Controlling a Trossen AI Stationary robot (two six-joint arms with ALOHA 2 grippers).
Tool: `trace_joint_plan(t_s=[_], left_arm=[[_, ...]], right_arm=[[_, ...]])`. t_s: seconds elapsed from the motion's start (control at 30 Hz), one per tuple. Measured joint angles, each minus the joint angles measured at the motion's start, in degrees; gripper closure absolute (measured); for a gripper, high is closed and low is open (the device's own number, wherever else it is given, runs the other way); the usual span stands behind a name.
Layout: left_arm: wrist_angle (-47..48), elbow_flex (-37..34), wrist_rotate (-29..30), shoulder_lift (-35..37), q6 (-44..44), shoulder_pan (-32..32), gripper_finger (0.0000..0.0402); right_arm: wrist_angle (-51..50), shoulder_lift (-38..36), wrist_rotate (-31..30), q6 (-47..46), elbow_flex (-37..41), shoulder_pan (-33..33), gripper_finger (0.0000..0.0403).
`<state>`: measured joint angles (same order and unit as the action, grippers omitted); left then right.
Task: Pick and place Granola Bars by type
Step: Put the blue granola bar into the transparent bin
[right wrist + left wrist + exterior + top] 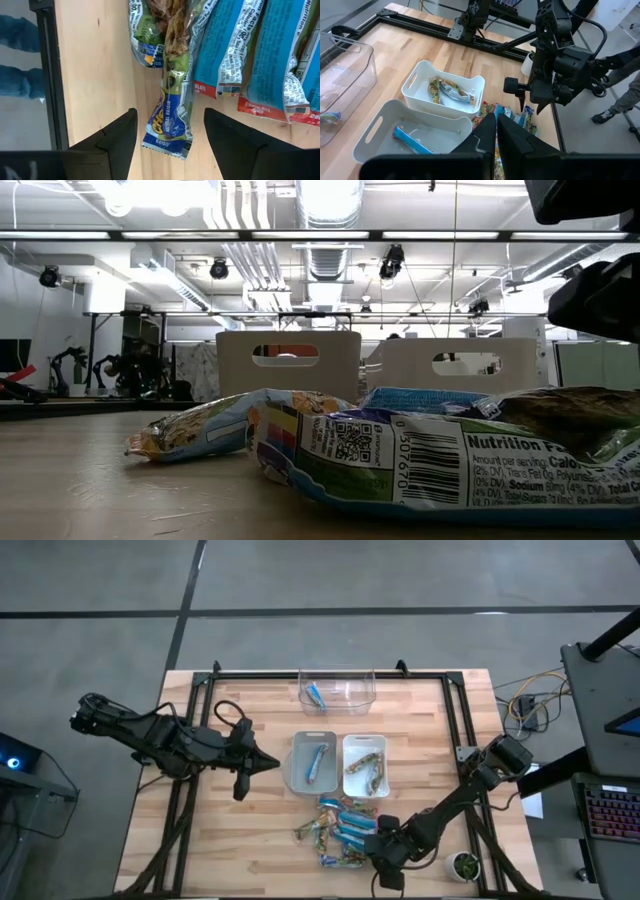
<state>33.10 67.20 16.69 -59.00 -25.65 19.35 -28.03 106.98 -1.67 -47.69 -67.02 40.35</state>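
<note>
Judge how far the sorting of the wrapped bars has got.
Done: one blue bar in the grey bin, greenish-gold bars in the white bin. In hand: nothing; the open right hand hovers over the loose pile. Left: most bars.

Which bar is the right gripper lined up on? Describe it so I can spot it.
Find the pile of bars on the table's near edge, in front of the grey bin and white bin. The open right gripper hangs over the pile's end. Between its fingers lies a green bar with a blue end, while its neighbours are another green bar and blue bars with red ends.
</note>
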Motion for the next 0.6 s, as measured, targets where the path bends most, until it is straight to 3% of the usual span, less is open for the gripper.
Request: trace_joint_plan(t_s=[0.6], left_arm=[[0.01,0.00,1.29,-0.02,0.41,-0.11,0.0401]], right_arm=[[1.20,0.00,-2.86,-1.79,0.29,0.24,0.0184]])
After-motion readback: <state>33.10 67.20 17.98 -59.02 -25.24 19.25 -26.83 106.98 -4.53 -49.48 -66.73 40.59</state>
